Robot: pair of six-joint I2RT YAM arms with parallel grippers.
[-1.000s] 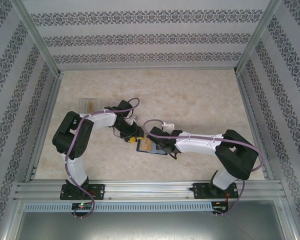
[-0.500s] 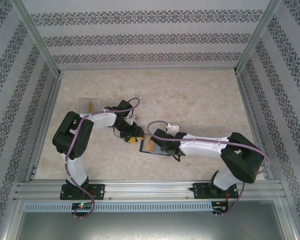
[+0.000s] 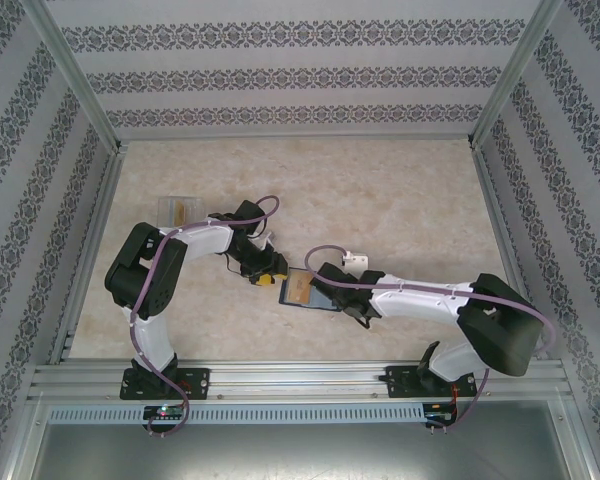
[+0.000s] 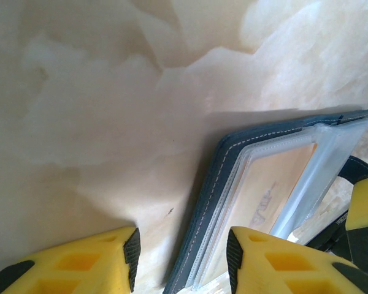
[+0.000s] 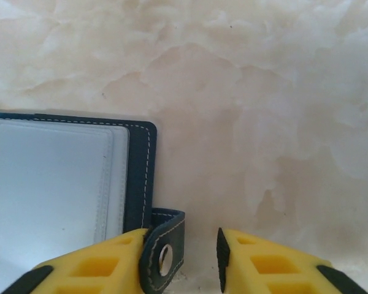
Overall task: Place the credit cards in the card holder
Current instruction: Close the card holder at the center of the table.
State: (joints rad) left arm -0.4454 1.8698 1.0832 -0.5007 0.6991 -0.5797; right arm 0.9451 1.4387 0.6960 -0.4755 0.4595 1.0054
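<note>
The right gripper [image 5: 184, 260] is straddling the clasp tab [image 5: 164, 254] of the card holder [image 5: 67, 196] at the frame's lower left, jaws narrow but not pinching, probably to keep it flat; the left gripper [image 4: 181, 260], half-spread, is bracketing its stitched edge, an orange credit card [image 4: 276, 190] sleeved inside

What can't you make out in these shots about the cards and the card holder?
Top view: what the clear box holds, too small to tell.
Top view: the right part of the card holder, hidden under the right gripper.
Left wrist view: the print on the card, blurred behind the clear sleeve.
Right wrist view: whether the right gripper touches the clasp tab, cut off by the bottom edge.
</note>
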